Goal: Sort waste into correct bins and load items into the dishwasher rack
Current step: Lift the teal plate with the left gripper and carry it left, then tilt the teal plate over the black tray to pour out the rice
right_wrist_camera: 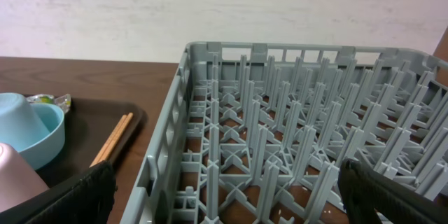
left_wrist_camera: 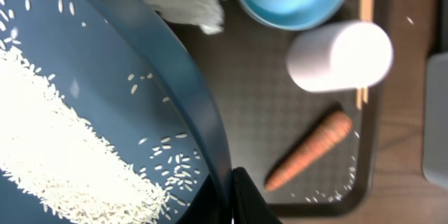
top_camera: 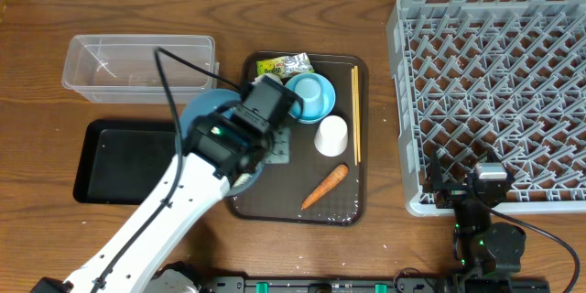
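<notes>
Left gripper (left_wrist_camera: 236, 194) is clamped on the rim of the dark blue bowl (left_wrist_camera: 105, 77) at the left edge of the brown tray (top_camera: 359, 203), with white rice (left_wrist_camera: 49, 133) heaped inside. On that tray are the light blue bowl (top_camera: 311, 97) toward the far side, the white cup (top_camera: 331, 135) at centre, the carrot (top_camera: 324, 186) at the near side, and the chopsticks (top_camera: 355, 114) along the right edge. Right gripper (top_camera: 488, 181) stands wide, holding nothing, right of the tray at the grey rack (top_camera: 494, 82). The black bin (top_camera: 119, 160) and clear tub (top_camera: 137, 64) lie left of the tray.
</notes>
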{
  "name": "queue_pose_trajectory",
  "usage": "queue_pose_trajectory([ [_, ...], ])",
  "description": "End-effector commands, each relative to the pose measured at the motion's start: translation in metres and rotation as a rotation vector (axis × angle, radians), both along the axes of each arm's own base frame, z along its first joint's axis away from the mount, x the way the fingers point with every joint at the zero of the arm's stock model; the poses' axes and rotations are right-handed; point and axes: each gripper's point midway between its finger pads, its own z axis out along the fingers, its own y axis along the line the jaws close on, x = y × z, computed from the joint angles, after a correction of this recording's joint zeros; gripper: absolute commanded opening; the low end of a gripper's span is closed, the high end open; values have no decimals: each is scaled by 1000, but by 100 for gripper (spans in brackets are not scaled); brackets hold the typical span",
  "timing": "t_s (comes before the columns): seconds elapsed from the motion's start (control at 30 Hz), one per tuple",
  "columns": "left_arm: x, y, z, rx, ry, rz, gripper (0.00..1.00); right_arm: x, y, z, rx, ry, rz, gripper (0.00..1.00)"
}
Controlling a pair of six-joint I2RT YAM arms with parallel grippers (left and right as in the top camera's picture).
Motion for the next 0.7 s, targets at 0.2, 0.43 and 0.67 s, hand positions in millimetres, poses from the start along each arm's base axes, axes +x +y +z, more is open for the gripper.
queue_pose_trajectory([
  [0.2,31,53,8,19,-55,135,6,0,-1,-1,6,0,-4,99],
  [0.43,59,96,16,-59,-110,346,6,0,-1,-1,6,0,-4,99],
  [0.67,66,140,17,-128,-111,559,6,0,-1,-1,6,0,-4,99],
])
